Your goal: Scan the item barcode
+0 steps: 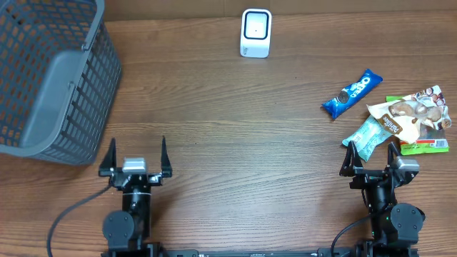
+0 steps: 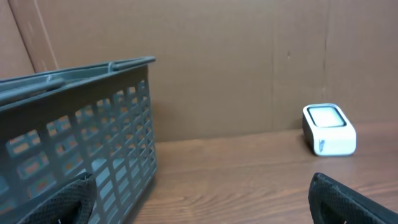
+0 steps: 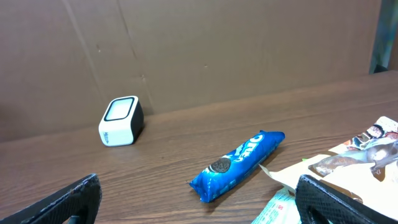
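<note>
Oreo packet (image 1: 351, 93), blue and lying at a slant, sits on the right side of the wooden surface (image 1: 235, 128), apart from both arms and untouched.

At the near edge the left gripper (image 1: 138, 146) and the right gripper (image 1: 371, 148) point toward the far side. Both have their jaws spread wide and nothing between them.

Just ahead of the right gripper lies a loose pile of snacks. A mint-green packet (image 1: 365, 137) is nearest. A brown-and-white pouch (image 1: 400, 120) overlaps its far end, and a green-edged packet (image 1: 428, 146) sits partly under the pouch, to its right. In the overhead view the right jaws frame the near end of the mint-green packet; whether they touch it cannot be told.

The Oreo packet comes next, just beyond the pile and a little to its left, its printed face up. In the right wrist view it lies flat ahead of the fingers.

On the left a grey plastic basket (image 1: 50, 78) with latticed walls stands beyond the left gripper and reaches toward the far corner.

Farthest off, a small white barcode scanner (image 1: 255, 33) stands at the middle of the far edge, well apart from the snacks. A brown cardboard wall (image 3: 249, 50) rises behind it.
</note>
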